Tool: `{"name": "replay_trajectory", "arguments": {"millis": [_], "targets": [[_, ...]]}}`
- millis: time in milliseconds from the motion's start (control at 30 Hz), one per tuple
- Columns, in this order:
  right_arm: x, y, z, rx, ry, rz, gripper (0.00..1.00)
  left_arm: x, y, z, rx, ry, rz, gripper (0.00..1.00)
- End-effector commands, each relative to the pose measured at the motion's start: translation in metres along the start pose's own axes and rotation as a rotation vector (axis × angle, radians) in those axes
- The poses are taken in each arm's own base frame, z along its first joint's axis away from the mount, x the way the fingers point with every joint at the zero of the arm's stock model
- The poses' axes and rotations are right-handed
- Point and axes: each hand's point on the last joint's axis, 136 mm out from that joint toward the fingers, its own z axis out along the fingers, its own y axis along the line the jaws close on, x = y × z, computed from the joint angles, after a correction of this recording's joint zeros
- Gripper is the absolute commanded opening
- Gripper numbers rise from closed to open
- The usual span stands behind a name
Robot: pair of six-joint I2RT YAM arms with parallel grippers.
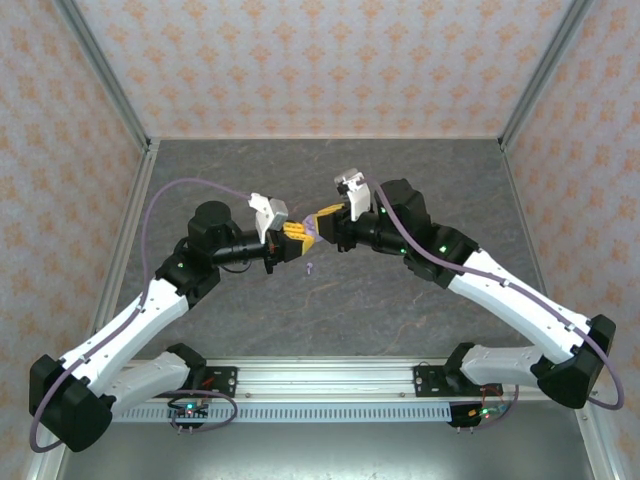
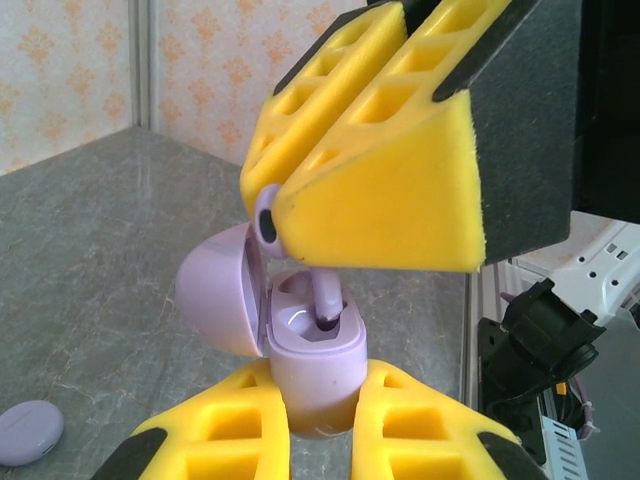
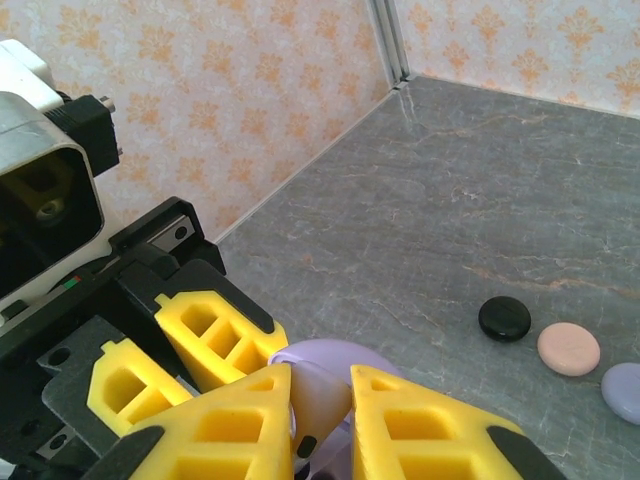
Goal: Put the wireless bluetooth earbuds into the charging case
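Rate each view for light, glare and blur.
Top external: even, soft light on the table, no hard shadows or glare. Left wrist: case and earbud in fair focus, a faint sheen inside the case; the lilac disc at the bottom corner is blurred. Right wrist: the near yellow fingers look soft, while the black disc is crisp.

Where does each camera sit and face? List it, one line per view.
Top: above and behind, looking down at the table; left arm and right arm meet midway.
Left wrist: looks past the left fingers clamping the open case; right fingers pinch an earbud into it.
Right wrist: looks past right fingers at the case; discs beyond.
Wrist views share the case.
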Motion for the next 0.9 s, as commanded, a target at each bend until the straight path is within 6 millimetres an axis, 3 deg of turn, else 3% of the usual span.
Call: {"name": "replay_trajectory", "arguments": {"millis": [0, 533, 867], "targets": [[-0.006, 0.004, 0.004, -0.007, -0.010, -0.031, 0.18, -0.009, -0.006, -0.001, 0.020, -0.031, 0.027, 0.09], [0.016, 0.010, 0.004, -0.060, 0.066, -0.039, 0.19, -0.008, -0.006, -0.001, 0.017, -0.029, 0.027, 0.09], [0.019, 0.000, 0.001, -0.001, 0.073, -0.062, 0.19, -0.007, -0.006, -0.002, 0.017, -0.027, 0.027, 0.09]]}}
